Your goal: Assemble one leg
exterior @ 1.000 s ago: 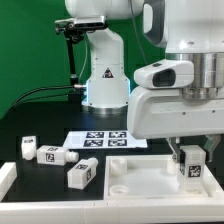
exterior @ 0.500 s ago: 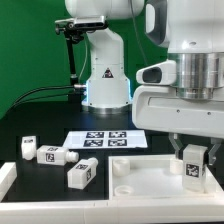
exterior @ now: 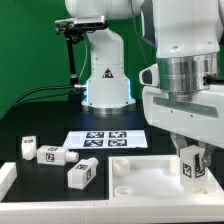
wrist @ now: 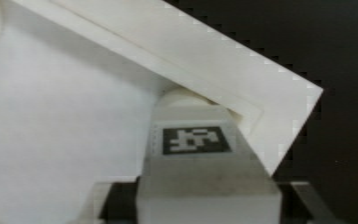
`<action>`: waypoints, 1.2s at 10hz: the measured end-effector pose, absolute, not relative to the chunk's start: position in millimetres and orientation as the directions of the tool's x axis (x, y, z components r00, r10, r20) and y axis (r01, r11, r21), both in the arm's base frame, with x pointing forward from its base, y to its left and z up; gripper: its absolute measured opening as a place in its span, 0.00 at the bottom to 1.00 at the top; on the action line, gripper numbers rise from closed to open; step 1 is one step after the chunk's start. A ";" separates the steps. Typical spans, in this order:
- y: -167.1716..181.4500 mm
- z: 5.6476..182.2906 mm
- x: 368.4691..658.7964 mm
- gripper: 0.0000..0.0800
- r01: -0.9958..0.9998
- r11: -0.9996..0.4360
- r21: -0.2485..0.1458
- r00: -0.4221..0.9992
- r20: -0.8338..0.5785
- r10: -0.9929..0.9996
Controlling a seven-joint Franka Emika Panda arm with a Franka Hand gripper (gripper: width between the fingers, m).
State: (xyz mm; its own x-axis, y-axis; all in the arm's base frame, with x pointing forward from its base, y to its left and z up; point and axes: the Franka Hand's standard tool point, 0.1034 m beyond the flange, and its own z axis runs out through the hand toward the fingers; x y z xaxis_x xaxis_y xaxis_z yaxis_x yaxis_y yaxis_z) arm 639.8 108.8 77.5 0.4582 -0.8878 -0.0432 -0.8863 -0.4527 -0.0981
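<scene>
My gripper [exterior: 189,158] is shut on a white leg [exterior: 189,167] with a black-and-white tag and holds it upright over the near right corner of the big flat white panel [exterior: 135,172]. In the wrist view the leg [wrist: 201,150] stands between my two dark fingers [wrist: 119,200], its end at the panel's corner [wrist: 265,95]. Three more tagged legs lie on the black table at the exterior view's left: one [exterior: 28,147], one [exterior: 52,154] and one [exterior: 82,172].
The marker board [exterior: 105,138] lies on the table behind the panel. The white robot base [exterior: 105,75] stands at the back in front of a green wall. A white rim [exterior: 6,180] runs along the table's left edge.
The arm has turned about its wrist, with the leg still in the gripper over the panel's corner.
</scene>
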 end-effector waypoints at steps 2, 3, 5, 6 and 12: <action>111.0 78.8 639.7 0.49 -0.793 -0.602 -0.094 0.606 -0.023 -0.795; 111.9 80.3 640.4 0.70 -0.710 -0.698 -0.095 0.702 -0.016 -0.712; 114.1 80.6 638.7 0.79 -0.619 -0.778 -0.105 0.783 -0.001 -0.622; 116.4 82.8 637.0 0.81 -0.664 -0.737 -0.123 0.741 0.020 -0.671; 117.5 79.4 637.2 0.81 -0.360 -0.928 -0.094 0.929 0.053 -0.365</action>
State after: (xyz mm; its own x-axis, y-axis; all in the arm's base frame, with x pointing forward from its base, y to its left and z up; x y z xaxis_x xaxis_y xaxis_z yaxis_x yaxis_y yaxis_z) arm 637.2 117.5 79.4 0.9293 -0.3655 0.0527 -0.3597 -0.9283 -0.0943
